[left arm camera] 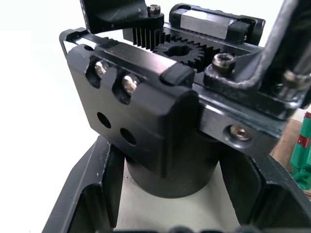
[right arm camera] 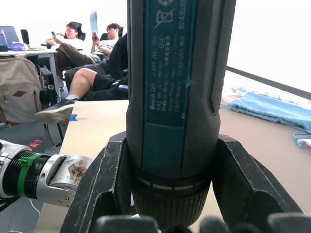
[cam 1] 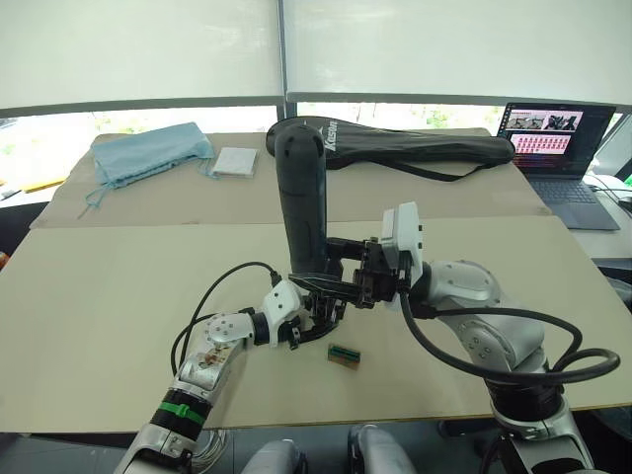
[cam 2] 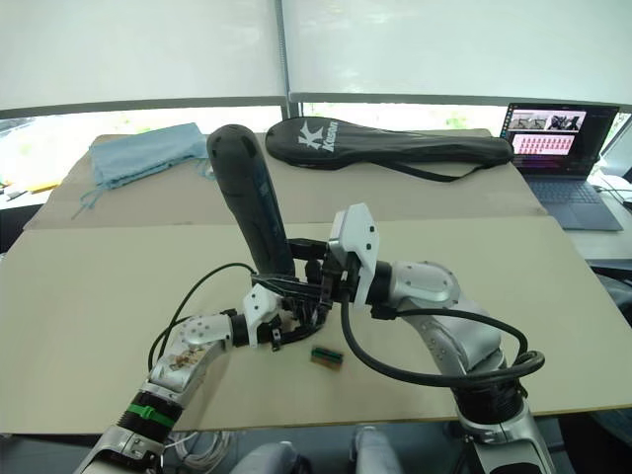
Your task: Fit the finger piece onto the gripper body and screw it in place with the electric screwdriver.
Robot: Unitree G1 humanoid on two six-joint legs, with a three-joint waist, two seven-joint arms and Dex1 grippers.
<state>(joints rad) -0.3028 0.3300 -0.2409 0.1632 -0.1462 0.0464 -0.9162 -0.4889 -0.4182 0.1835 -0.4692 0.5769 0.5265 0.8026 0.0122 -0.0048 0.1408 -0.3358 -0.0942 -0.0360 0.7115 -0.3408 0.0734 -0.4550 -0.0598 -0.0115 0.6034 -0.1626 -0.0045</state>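
The thick black cylindrical electric screwdriver (cam 1: 301, 202) stands nearly upright, long axis running 12 to 6 o'clock, clamped in the right gripper (cam 1: 367, 276). Its tip points down at the chunky black mechanical gripper body (left arm camera: 146, 131), held in the left gripper (cam 1: 308, 318) directly below, above the beige counter (cam 1: 118, 296).

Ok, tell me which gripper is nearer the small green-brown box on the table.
Left. The left gripper, shut on the gripper body, sits just beside the box. The right gripper, shut on the electric screwdriver, is higher and farther back.
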